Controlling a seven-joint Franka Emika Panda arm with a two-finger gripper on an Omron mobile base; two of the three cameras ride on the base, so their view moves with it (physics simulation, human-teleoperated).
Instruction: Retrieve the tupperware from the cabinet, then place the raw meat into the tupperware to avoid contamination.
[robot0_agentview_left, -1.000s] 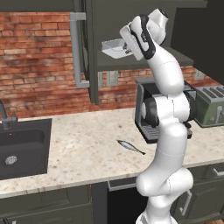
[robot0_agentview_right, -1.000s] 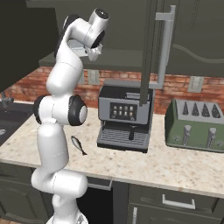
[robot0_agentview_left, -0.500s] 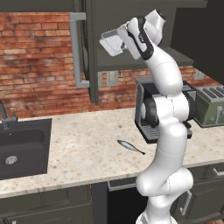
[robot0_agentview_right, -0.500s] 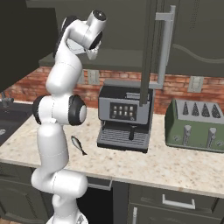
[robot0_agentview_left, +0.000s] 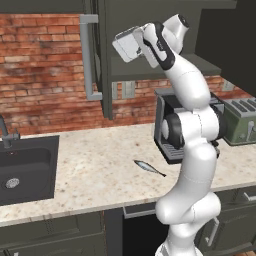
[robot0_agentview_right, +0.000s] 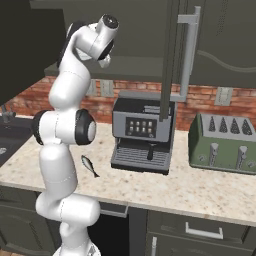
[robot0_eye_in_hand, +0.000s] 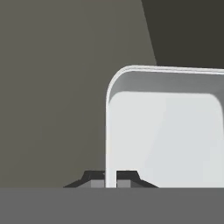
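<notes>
The tupperware (robot0_agentview_left: 127, 44), a shallow whitish container, hangs tilted in the air in front of the open cabinet (robot0_agentview_left: 165, 67), above its shelf. My gripper (robot0_agentview_left: 142, 42) is shut on the container's right wall. In the hand view that thin wall of the tupperware (robot0_eye_in_hand: 166, 135) stands pinched between my dark fingertips (robot0_eye_in_hand: 125, 178), with the gripper (robot0_eye_in_hand: 110, 181) shut on it. The raw meat, a small silvery fish (robot0_agentview_left: 149, 168), lies on the speckled counter left of my base; it is the same fish (robot0_agentview_right: 90, 165) in the right base view.
A black coffee machine (robot0_agentview_left: 167, 131) (robot0_agentview_right: 142, 132) stands on the counter behind the arm, a green toaster (robot0_agentview_left: 243, 125) (robot0_agentview_right: 225, 142) further right. The open cabinet door with its bar handle (robot0_agentview_left: 89, 55) juts out left of the tupperware. A dark sink (robot0_agentview_left: 25, 167) lies far left.
The gripper has lifted the tupperware a little higher off the cabinet shelf and tilted it more. The fish and the base have not moved.
</notes>
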